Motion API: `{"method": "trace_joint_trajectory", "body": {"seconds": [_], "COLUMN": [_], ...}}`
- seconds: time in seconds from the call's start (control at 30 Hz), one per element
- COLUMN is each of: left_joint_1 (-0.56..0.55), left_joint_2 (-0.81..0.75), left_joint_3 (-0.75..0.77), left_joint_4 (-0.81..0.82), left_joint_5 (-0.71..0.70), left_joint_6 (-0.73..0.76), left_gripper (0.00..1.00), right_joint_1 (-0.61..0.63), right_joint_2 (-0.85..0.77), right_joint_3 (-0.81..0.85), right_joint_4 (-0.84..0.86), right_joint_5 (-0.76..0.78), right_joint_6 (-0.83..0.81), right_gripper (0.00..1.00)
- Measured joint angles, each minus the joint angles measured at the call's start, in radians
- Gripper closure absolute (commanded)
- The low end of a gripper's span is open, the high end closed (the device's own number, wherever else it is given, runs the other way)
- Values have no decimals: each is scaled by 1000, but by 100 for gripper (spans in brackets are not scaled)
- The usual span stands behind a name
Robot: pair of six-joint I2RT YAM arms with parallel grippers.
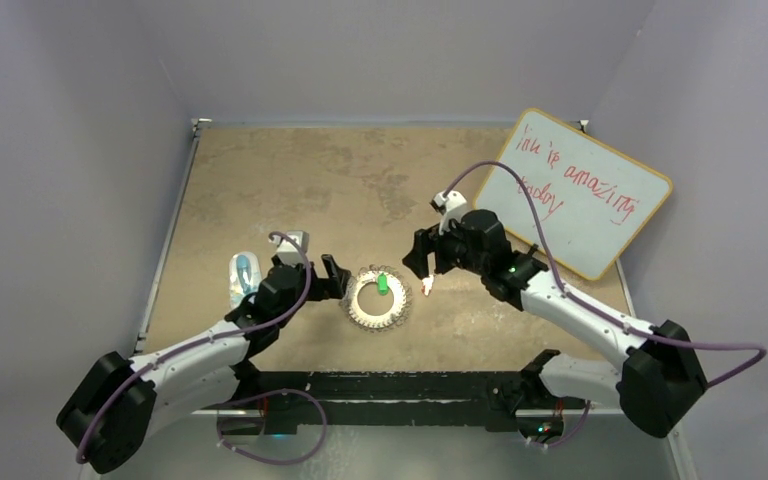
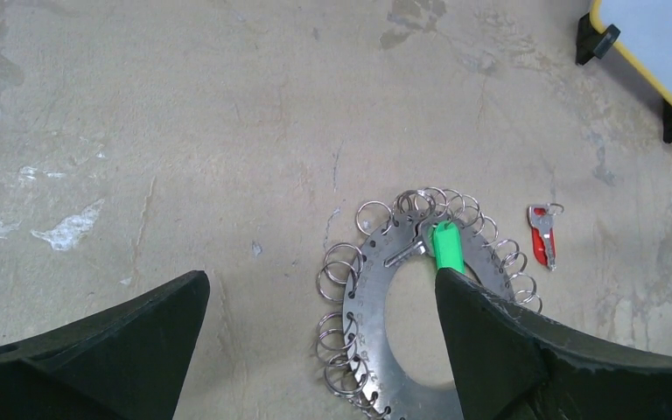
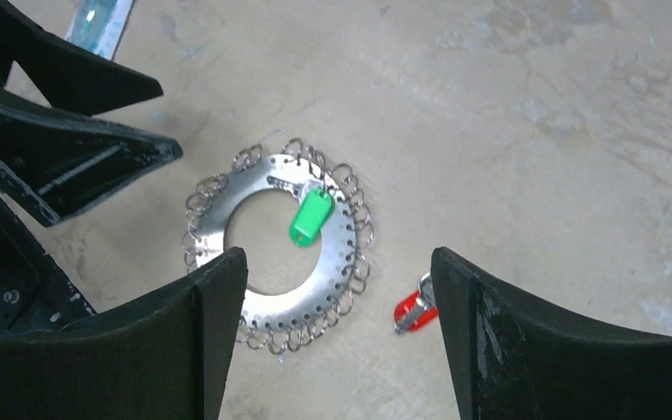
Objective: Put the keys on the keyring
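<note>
well, both hands were wide open and held nothing: the left hand (image 2: 319,284) sat just beside the keyring (image 1: 379,300), and the right hand (image 3: 337,258) hung over the red key (image 3: 413,311), which lay on the bare surface (image 1: 290,180) just beside the ring and not on it. the green key (image 2: 445,248) lay on the ring's flat band, but i could not tell if it was hooked through a loop. if the right hand came down a bit off, i think it could push the tiny red key away, or bump the ring and knock the green key loose.
</note>
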Motion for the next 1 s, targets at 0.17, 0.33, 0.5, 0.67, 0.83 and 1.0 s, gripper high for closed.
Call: {"method": "trace_joint_trajectory", "body": {"seconds": [0.17, 0.33, 0.5, 0.67, 0.83, 1.0], "left_joint_1": [4, 7, 7, 8, 9, 9], "left_joint_2": [42, 137, 237, 309, 343, 348], "left_joint_3": [31, 64, 96, 117, 116, 95], "left_joint_4": [-17, -40, -58, -18, 26, 54], "left_joint_5": [39, 129, 197, 224, 251, 259], "left_joint_6": [-20, -36, -69, -116, -160, -201], "left_gripper": [5, 11, 19, 30, 40, 47], "right_joint_1": [-6, -7, -7, -7, -7, -7], "right_joint_2": [-58, -46, 1, 163, 346, 493], "right_joint_3": [-87, -103, -103, -103, -71, 76], "right_joint_4": [-7, -26, -24, -22, -22, -15], "right_joint_5": [29, -49, -125, -156, -197, -207], "right_joint_6": [71, 107, 157, 207, 232, 215], "right_gripper": [24, 29, 41, 53, 66, 93]}}
